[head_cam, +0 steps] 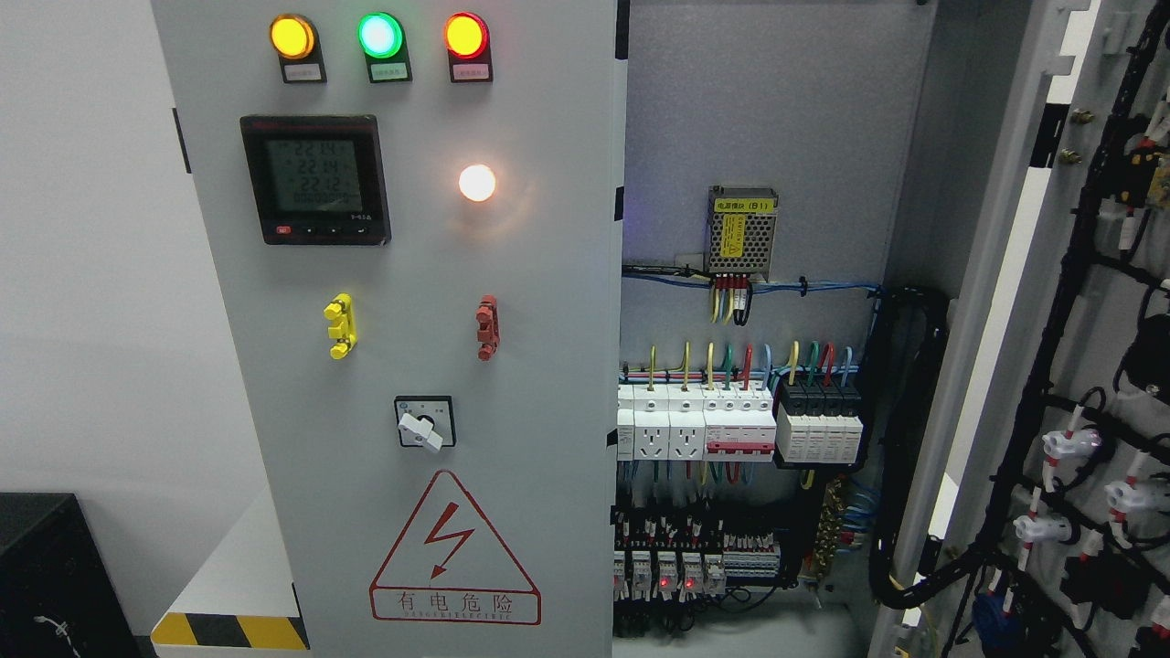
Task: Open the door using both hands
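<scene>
Cabinet doors: right door point(1079, 366) swung wide at 3 o'clock, left door point(411, 366) closed at 9 o'clock. Neither hand is in view, so their state cannot be told. Judged best practice: grip the left door's free edge and pull steadily, clear of live wiring point(731, 366).

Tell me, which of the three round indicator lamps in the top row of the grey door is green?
The middle round lamp is green. The left one is amber, and the right one is red.

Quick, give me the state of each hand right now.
Left hand: not in view.
Right hand: not in view.
Only the cabinet shows, its right door swung open and its left door closed.
</scene>
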`<state>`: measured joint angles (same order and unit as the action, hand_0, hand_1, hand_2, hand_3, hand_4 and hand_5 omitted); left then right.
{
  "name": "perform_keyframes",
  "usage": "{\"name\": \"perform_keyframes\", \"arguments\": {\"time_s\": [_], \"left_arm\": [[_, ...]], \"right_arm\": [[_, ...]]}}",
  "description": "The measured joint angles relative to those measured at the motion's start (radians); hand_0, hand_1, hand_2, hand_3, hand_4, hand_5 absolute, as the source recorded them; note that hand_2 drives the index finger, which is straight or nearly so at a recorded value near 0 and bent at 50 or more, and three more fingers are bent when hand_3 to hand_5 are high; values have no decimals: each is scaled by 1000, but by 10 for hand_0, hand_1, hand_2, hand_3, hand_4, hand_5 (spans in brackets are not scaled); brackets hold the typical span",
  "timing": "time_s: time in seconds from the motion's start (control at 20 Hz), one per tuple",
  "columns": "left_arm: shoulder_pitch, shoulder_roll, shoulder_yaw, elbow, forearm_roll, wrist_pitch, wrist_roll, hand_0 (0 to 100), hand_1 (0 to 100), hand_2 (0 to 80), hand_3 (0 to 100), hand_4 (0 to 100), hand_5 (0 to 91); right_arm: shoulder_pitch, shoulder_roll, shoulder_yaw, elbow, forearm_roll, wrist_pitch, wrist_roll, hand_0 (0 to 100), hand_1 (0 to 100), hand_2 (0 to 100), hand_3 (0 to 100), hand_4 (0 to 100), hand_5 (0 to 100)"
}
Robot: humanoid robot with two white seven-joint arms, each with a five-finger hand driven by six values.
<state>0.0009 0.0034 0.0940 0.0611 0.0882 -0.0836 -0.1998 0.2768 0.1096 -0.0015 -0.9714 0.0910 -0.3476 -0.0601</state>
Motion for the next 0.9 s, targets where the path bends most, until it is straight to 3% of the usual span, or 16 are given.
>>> {"name": "perform_keyframes", "arguments": {"time_s": [0.35, 0.6, 0.9], "left_arm": [[-1, -2, -4, 0, 4, -1, 19, 0, 0, 0, 0, 0, 0], [-1, -2, -5, 0, 7, -22, 93, 0, 0, 0, 0, 0, 0], [-1, -3, -6, 0, 7, -31, 94, 0, 0, 0, 0, 0, 0]], "right_arm": [[50, 1, 39, -208, -2, -78, -5, 0, 0, 0, 0, 0, 0], [94, -1, 84, -360, -3, -87, -11, 0, 0, 0, 0, 0, 0], [111, -2, 129, -524, -1, -89, -11, 0, 0, 0, 0, 0, 0]]}}
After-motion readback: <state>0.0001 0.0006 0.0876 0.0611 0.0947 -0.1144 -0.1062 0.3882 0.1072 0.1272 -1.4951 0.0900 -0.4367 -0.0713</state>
